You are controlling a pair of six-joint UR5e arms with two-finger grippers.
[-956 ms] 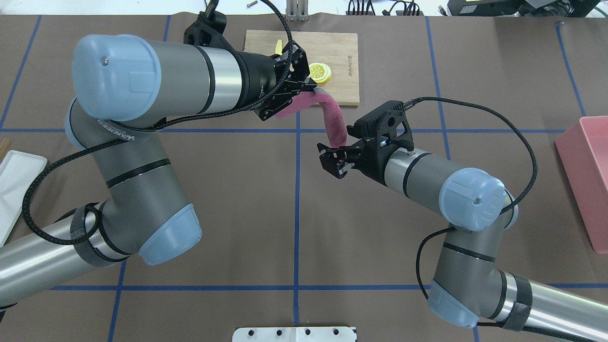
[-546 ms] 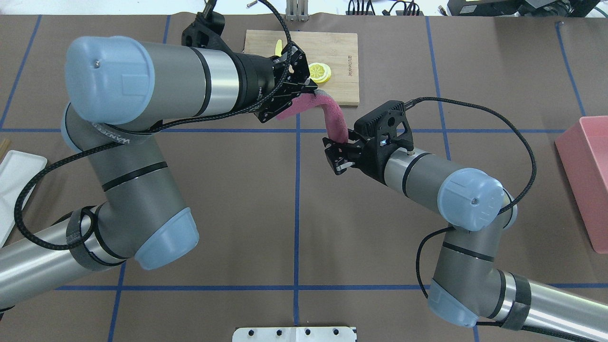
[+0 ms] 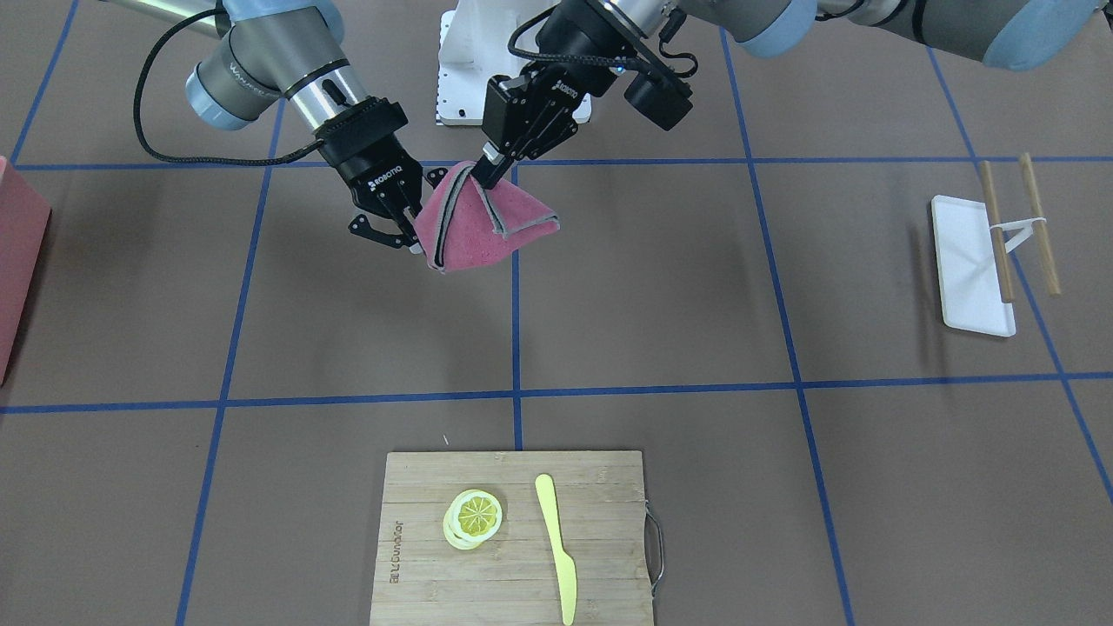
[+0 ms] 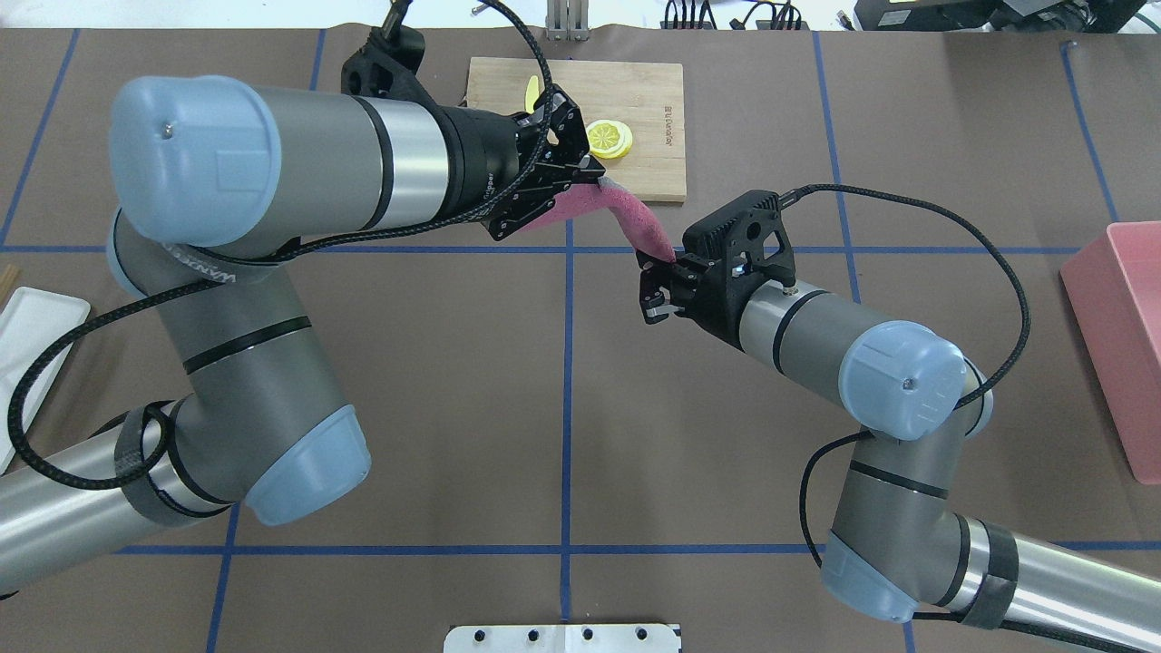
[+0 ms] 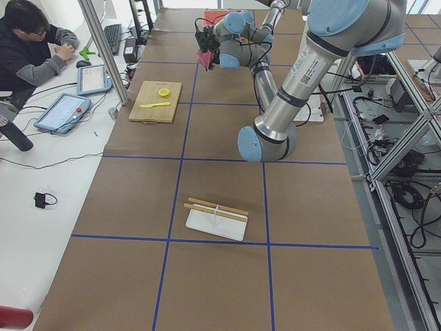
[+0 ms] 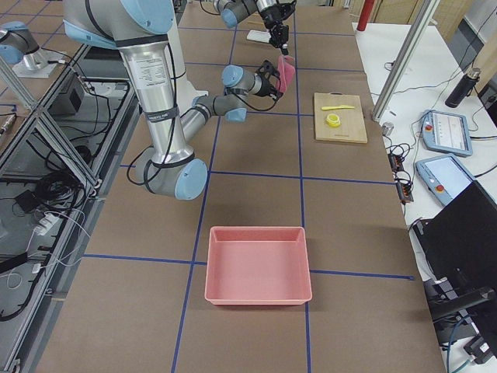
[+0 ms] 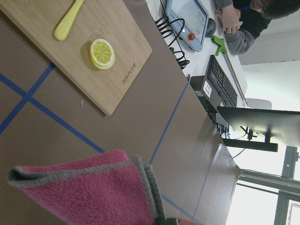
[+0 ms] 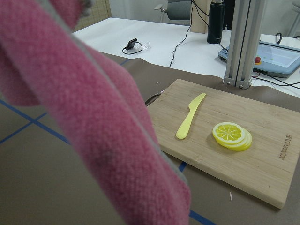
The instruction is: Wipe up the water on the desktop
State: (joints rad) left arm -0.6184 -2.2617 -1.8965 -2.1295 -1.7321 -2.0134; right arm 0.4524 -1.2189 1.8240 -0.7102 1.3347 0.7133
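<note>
Cloth [image 3: 487, 230] (aloft) gripped between opposed left end effector [image 3: 483, 174], right end effector [image 3: 416, 228].

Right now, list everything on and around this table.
desktop: one, brown with blue tape grid, under everything
cloth: one, pink with grey edging, held up between both claws
cutting board: one, bamboo, far centre
lemon slices: small stack, yellow, on the board
knife: one, yellow, beside the slices
tray: one, white, robot's left
chopsticks: two, wooden, at the tray
bin: one, pink, robot's right
operator: one, dark top, side desk
left claw: one, black, shut on the cloth
right claw: one, black, shut on the cloth
</note>
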